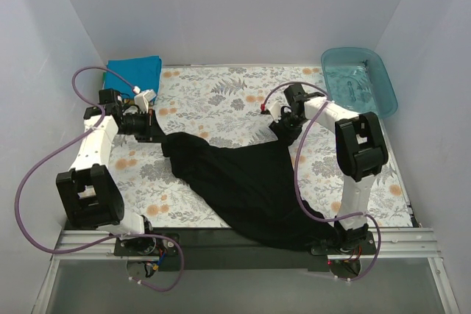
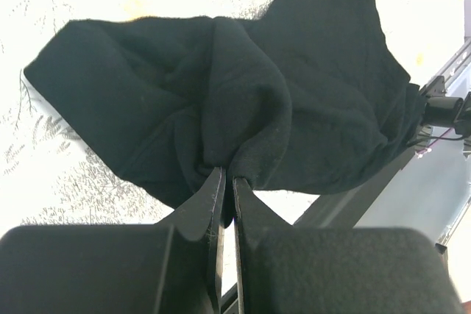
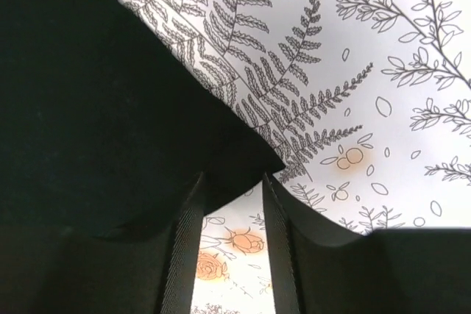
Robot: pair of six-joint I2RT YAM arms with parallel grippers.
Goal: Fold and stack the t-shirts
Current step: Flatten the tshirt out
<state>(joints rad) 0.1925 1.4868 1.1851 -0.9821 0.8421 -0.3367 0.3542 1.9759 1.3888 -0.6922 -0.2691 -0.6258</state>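
A large black t-shirt (image 1: 250,189) lies rumpled across the middle of the table and hangs over the near edge. My left gripper (image 1: 156,135) is shut on a bunched fold at the shirt's left end; in the left wrist view the gripper (image 2: 227,174) pinches the black cloth (image 2: 221,86) at its tips. My right gripper (image 1: 285,131) is at the shirt's far right corner. In the right wrist view the gripper (image 3: 232,178) has its jaws partly apart, straddling the flat corner of the black cloth (image 3: 96,108). A folded bright blue t-shirt (image 1: 134,75) lies at the back left. No orange or green shirts are in view.
A translucent teal plastic tub (image 1: 360,79) stands at the back right corner. The floral-print white tablecloth (image 1: 213,101) covers the table, with white walls on three sides. A metal rail (image 1: 243,244) runs along the near edge between the arm bases.
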